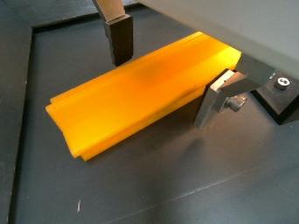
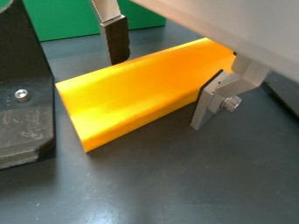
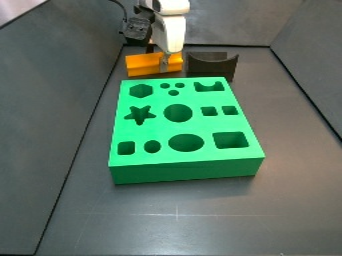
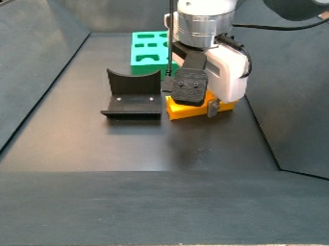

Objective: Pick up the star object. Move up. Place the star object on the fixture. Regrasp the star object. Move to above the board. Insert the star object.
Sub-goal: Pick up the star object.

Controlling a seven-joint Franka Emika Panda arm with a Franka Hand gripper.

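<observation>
The gripper sat low at the frame's centre, fingers parted, straddling the floor-lying star for pickup, seemingly not yet clamped.

A matte dark grey desk fills the scene in both side views, its surface bare towards the camera and faintly scuffed. Dark panels rise from its edges: a sloping left wall and a right wall meet it along thin straight seams. In a side view, similar grey walls close in on either side, and a paler band runs across the front edge. In a wrist view, the same dark desk carries a tiny white speck, with a narrow seam running along the side panel.
</observation>
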